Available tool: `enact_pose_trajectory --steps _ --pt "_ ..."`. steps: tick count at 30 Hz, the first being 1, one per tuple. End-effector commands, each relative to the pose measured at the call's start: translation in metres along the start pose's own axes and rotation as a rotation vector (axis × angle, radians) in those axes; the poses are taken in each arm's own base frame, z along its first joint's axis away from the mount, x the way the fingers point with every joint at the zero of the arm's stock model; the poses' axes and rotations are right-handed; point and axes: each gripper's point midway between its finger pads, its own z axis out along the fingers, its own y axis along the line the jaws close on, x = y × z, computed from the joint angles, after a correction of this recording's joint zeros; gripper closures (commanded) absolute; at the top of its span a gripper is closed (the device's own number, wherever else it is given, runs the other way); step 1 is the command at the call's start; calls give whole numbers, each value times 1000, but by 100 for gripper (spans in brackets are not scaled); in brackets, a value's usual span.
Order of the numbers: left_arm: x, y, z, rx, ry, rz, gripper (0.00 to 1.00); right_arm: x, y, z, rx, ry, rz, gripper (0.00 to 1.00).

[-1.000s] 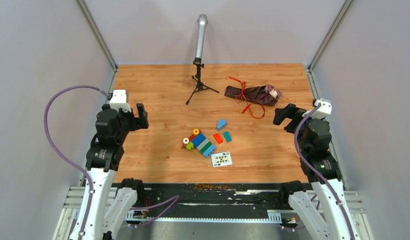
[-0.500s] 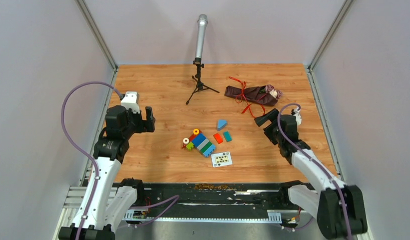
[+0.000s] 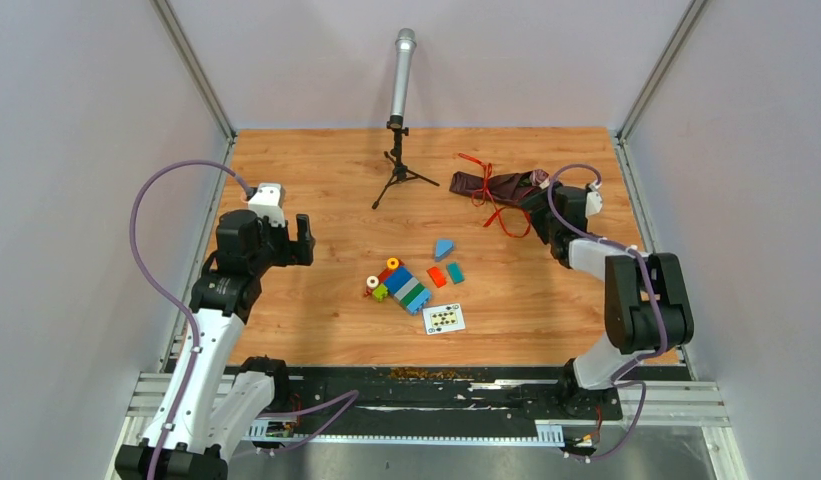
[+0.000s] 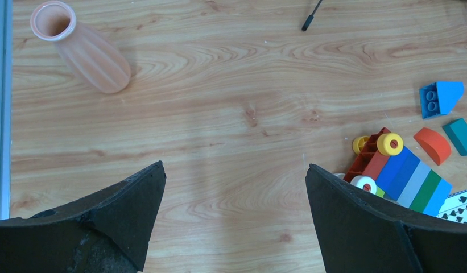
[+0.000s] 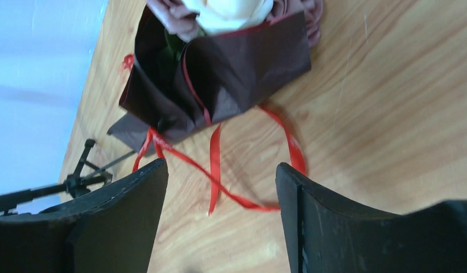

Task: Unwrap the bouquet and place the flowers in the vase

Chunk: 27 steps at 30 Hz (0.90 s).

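Observation:
The bouquet [image 3: 501, 187] lies on its side at the back right of the table, a dark maroon wrap [image 5: 231, 68] with loose red ribbon [image 5: 215, 165] trailing toward me. The flowers [image 5: 228, 11], a cream rose between dusty purple ones, poke out of its wide end. My right gripper [image 5: 220, 170] hovers low just short of the wrap, its jaws apart with ribbon strands on the wood between them, and it holds nothing. The salmon-pink ribbed vase [image 4: 86, 51] stands at the far left of the left wrist view. My left gripper [image 4: 235, 166] is wide open over bare wood.
A grey microphone on a black tripod [image 3: 398, 170] stands at the back centre, left of the bouquet. Coloured toy blocks [image 3: 401, 285] and a playing card [image 3: 444, 318] lie mid-table. The blocks [image 4: 401, 165] sit just right of my left gripper. A metal rail [image 4: 0, 114] edges the table beside the vase.
My right arm has reached forward from the right side of the table until its gripper sits at the bouquet. The left arm has moved down and slightly right.

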Motion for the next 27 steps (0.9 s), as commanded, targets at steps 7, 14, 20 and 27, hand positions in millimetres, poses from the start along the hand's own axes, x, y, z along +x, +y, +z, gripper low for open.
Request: enact_pose_trajectory --steps 7,14,20,27 --pt "-8 4 -1 -18 -27 31 0 -39 14 52 -17 -97 33 34" --pt "-7 5 -2 -26 -33 34 0 -45 7 79 19 -96 28 37" --pt "-7 7 -2 -38 -32 36 0 -66 5 96 11 -101 10 71" --pt "-6 9 -3 -45 -32 37 0 -90 26 97 -124 -92 -73 100"
